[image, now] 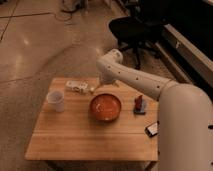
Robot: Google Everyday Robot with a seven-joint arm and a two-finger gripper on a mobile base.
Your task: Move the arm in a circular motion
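Observation:
My large white arm [150, 85] reaches from the lower right across the wooden table [75, 135] to a rounded joint [111, 61] above the table's far edge. From there it bends down to the gripper [106, 83], which hangs just behind the orange bowl [105, 107], near the far edge. The gripper holds nothing that I can see.
A white cup [56, 100] stands at the table's left. A white bottle [76, 86] lies at the far edge. A small red and blue item [140, 104] and a black flat object [152, 129] sit at the right. A black office chair [131, 27] stands behind on the floor.

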